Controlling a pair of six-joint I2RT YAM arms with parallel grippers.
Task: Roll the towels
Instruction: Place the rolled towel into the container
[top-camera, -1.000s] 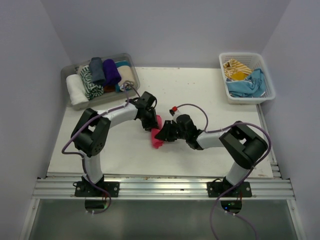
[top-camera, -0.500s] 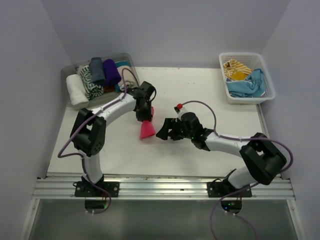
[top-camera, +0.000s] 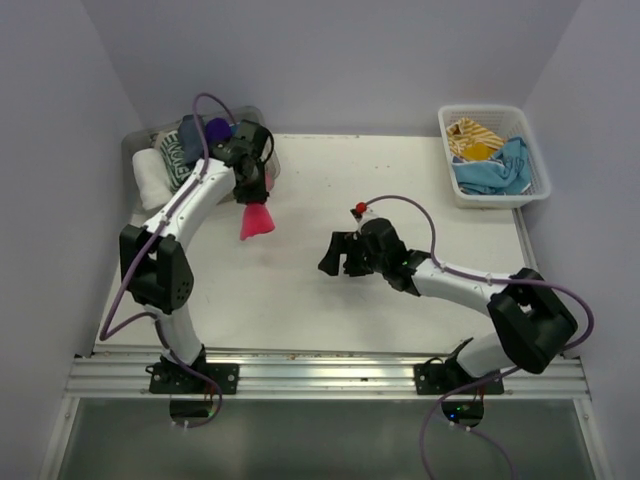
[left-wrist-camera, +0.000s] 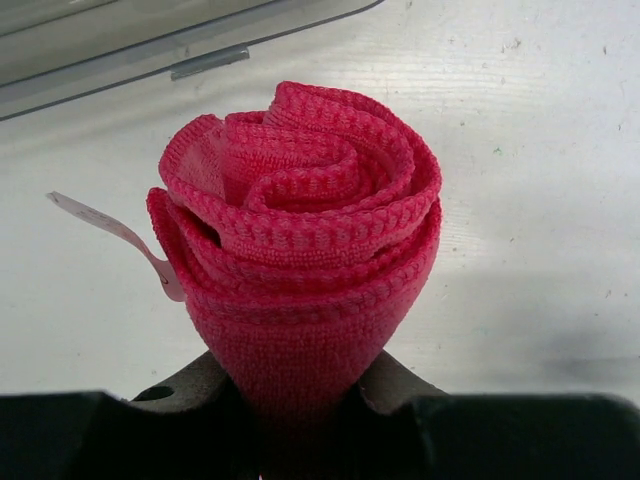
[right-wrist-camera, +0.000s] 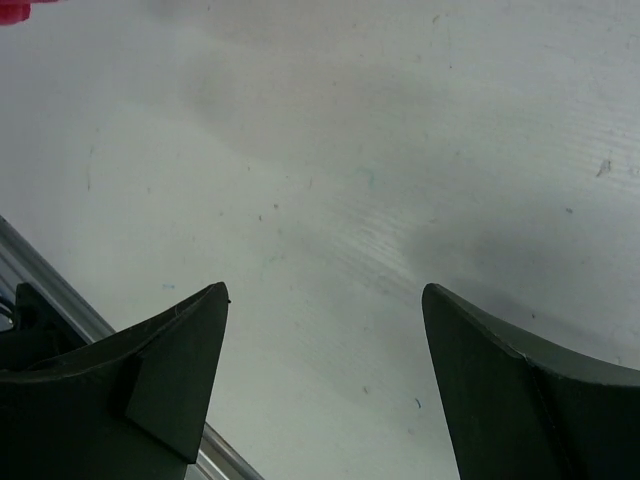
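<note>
Tray first: it sits just behind and left of your left gripper, whose jaws are clenched on the rolled pink towel, its roll axis running straight out from the jaws over the table, so the drop looks like a short reach back-left. Further right, your right gripper stands released and empty, nearer the basket of unrolled towels

I see the pink towel rolled in a tight spiral, held up at upper left; more rolled towels sit behind it, loose towels upper right.
</note>
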